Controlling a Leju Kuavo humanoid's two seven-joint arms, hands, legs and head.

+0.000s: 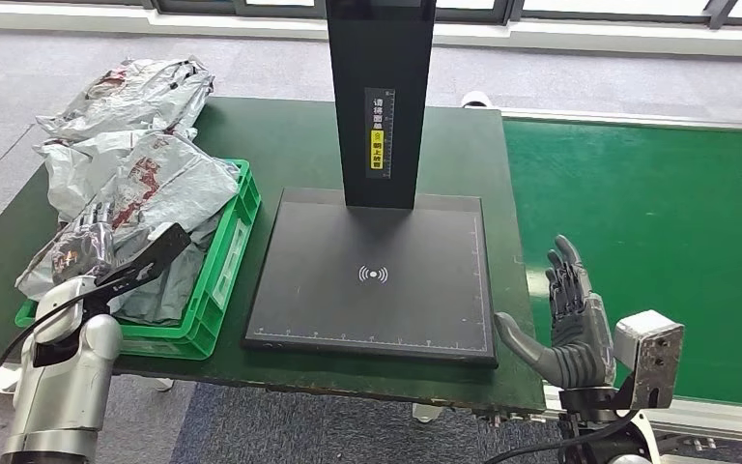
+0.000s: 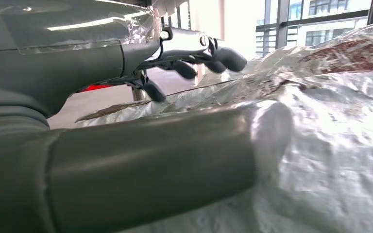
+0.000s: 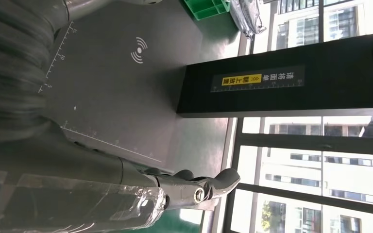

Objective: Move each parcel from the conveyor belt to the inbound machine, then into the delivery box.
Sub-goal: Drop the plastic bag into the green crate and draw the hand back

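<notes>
- Several silver parcels [image 1: 135, 174] are heaped in and above the green delivery box [image 1: 214, 290], which sits on the dark green table [image 1: 290, 135] to the left of the inbound machine; the topmost ones spill past the box's far edge onto the table.
- The inbound machine's flat black platform [image 1: 377, 280] lies bare, with a white wireless mark at its middle, and its black post [image 1: 380, 97] rises from the far edge, bearing a yellow-and-white label.
- The left hand [image 1: 92, 232] rests on the crinkled wrapping of the parcel pile over the box; the left wrist view shows its thumb [image 2: 175, 155] lying against the silver film [image 2: 330, 145] and its fingers [image 2: 213, 56] stretched out above it, so it is not gripping a parcel.
- The right hand [image 1: 565, 319] is released, fingers apart and pointing upward, thumb turned toward the platform's near right corner, holding nothing.
- The green conveyor belt [image 1: 657, 222] runs along the table's right side, just behind the right hand.
</notes>
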